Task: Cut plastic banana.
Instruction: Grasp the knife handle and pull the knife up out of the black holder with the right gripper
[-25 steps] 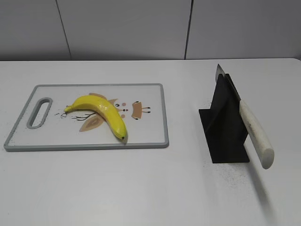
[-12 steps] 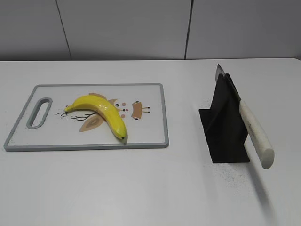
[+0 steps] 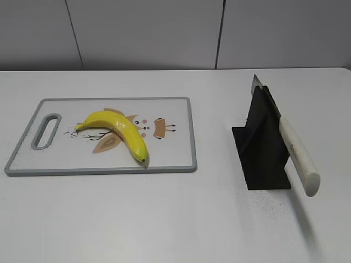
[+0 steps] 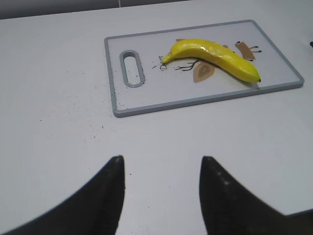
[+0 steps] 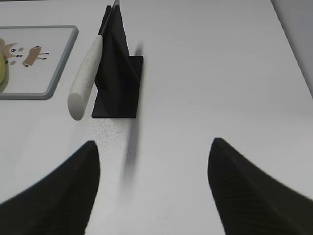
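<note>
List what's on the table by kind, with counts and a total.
Banana: 1
Cutting board: 1
Knife: 1
Knife stand: 1
Total: 4, not counting the left gripper and right gripper, both open and empty.

The right wrist view cuts off the banana (image 5: 2,71) and cutting board (image 5: 58,63) at its left edge

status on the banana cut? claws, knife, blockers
Left claw open, empty. Right claw open, empty. Banana whole on cutting board; knife in black stand. Nothing in the way.
</note>
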